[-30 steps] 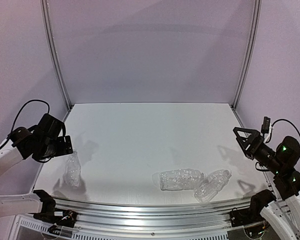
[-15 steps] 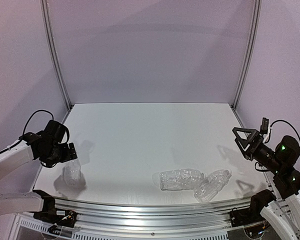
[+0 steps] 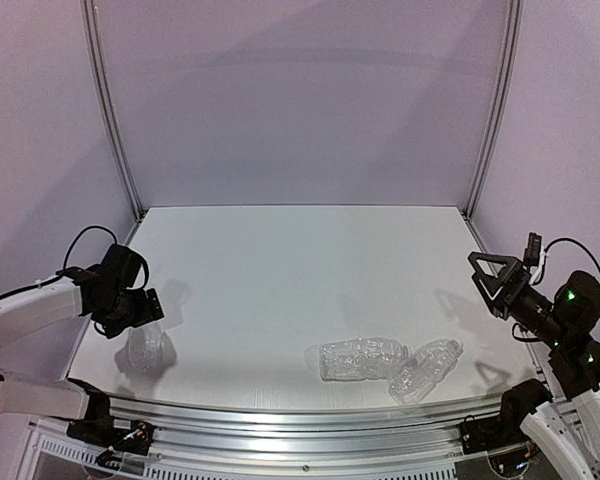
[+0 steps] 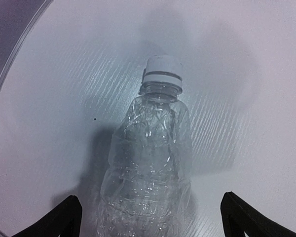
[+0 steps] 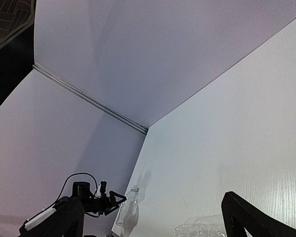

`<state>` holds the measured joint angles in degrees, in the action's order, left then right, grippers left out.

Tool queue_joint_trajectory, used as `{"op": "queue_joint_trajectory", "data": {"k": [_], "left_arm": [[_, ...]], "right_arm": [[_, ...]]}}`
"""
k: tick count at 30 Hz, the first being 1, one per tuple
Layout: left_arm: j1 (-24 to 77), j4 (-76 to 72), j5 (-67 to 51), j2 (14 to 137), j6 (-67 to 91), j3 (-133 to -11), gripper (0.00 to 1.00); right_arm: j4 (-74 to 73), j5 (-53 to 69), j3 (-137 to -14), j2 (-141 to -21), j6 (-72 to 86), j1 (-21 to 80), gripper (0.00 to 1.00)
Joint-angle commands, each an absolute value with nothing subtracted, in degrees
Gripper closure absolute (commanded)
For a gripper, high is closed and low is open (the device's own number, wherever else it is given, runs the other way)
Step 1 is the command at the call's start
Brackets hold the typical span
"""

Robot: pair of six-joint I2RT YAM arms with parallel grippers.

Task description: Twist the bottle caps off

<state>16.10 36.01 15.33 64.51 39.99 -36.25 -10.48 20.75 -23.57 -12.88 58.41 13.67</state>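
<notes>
A clear crinkled bottle (image 4: 148,163) lies near the table's left edge, its white cap (image 4: 162,73) screwed on and pointing away from the camera. My left gripper (image 4: 150,205) is open, with its fingers on either side of the bottle's lower body and not touching it. From above, the left gripper (image 3: 140,312) hangs over that bottle (image 3: 146,350). Two more bottles (image 3: 365,358) (image 3: 426,367) lie side by side at the front right; their caps are too small to make out. My right gripper (image 3: 488,270) hovers open above the right edge, holding nothing.
Purple walls with metal corner posts (image 3: 110,120) close in the back and both sides. The table's front rail (image 3: 300,415) runs just behind the arm bases. The right wrist view shows the left bottle (image 5: 127,205) and the left gripper (image 5: 111,199) far off.
The left arm has dropped and moved toward the near edge, bringing its open jaws over the left bottle. The right arm has barely moved. The bottles have not moved.
</notes>
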Motion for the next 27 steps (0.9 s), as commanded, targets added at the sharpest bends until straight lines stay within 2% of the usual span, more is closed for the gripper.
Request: {"op": "queue_joint_trajectory", "data": {"k": [1, 4, 8, 17, 19, 23, 27], "left_arm": [[15.8, 33.34, 14.73, 67.14, 40.99, -35.86, 0.04], [15.66, 31.76, 13.24, 69.36, 40.62, -35.92, 0.05], [15.79, 31.27, 12.92, 73.63, 40.63, -37.06, 0.13], [16.4, 31.14, 13.9, 74.61, 40.43, -37.61, 0.2], [16.63, 31.14, 13.89, 74.91, 40.33, -37.75, 0.25], [17.28, 30.63, 13.25, 75.01, 40.07, -37.92, 0.44], [19.44, 32.06, 15.55, 73.4, 40.79, -38.84, 0.47]], "right_arm": [[-11.2, 21.12, -24.87, -13.07, 58.14, 12.79, 0.01], [-11.1, 21.29, -24.87, -13.12, 58.21, 12.75, 0.01], [-11.07, 21.38, -24.92, -13.08, 58.23, 12.83, 0.01], [-11.09, 21.74, -25.14, -13.4, 57.83, 12.75, 0.01], [-10.95, 21.92, -25.06, -13.62, 57.83, 12.77, 0.01], [-10.33, 22.57, -25.01, -14.49, 57.72, 12.74, 0.01], [-9.66, 24.13, -25.58, -16.13, 56.58, 12.74, 0.02]]}}
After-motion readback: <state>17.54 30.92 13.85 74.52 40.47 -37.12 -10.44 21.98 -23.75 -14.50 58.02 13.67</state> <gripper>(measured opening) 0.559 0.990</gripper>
